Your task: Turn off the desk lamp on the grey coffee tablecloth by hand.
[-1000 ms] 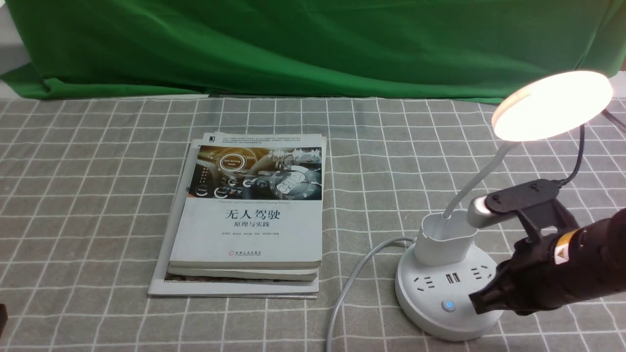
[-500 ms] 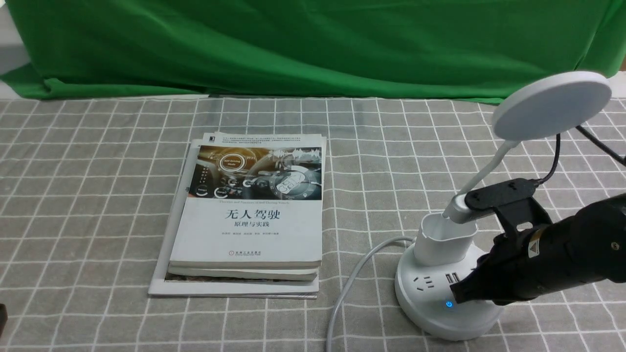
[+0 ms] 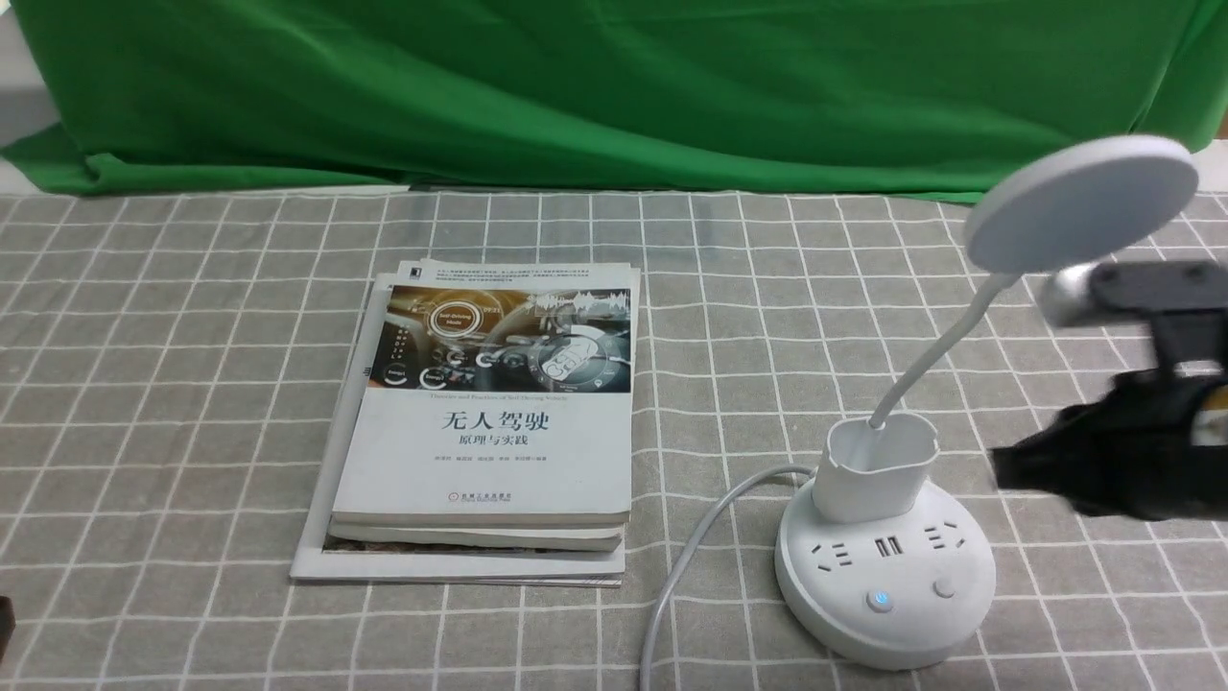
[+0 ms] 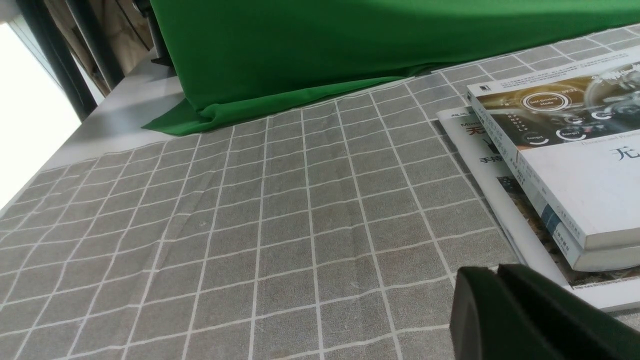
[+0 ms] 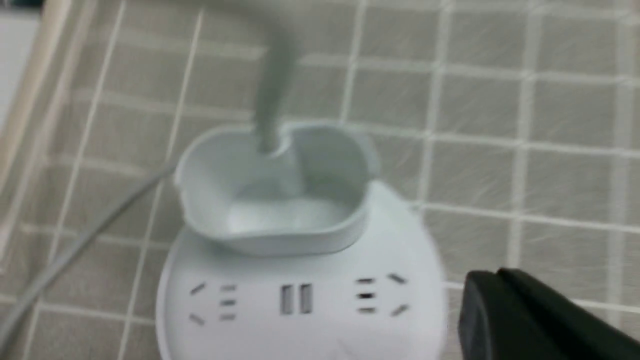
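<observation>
The white desk lamp [image 3: 883, 566] stands at the front right of the grey checked tablecloth [image 3: 173, 384]. Its disc head [image 3: 1082, 203] is dark, and a small blue light shows on the left button [image 3: 879, 601] of its round base. The base and cup holder also show in the right wrist view [image 5: 300, 280]. My right gripper [image 3: 1007, 468], the black hand with a silver cylinder, is shut and empty, raised to the right of the base and clear of it. It also shows in the right wrist view [image 5: 495, 280]. My left gripper [image 4: 495, 275] is shut and empty, low over the cloth beside the books.
A stack of books [image 3: 489, 422] lies mid-table, also in the left wrist view [image 4: 560, 165]. The lamp's white cord [image 3: 691, 557] runs off the front edge. A green cloth backdrop [image 3: 614, 86] hangs along the back.
The lamp head was lit a second ago and went dark as my right gripper came down onto the base. The right gripper has since lifted up and away to the right.
</observation>
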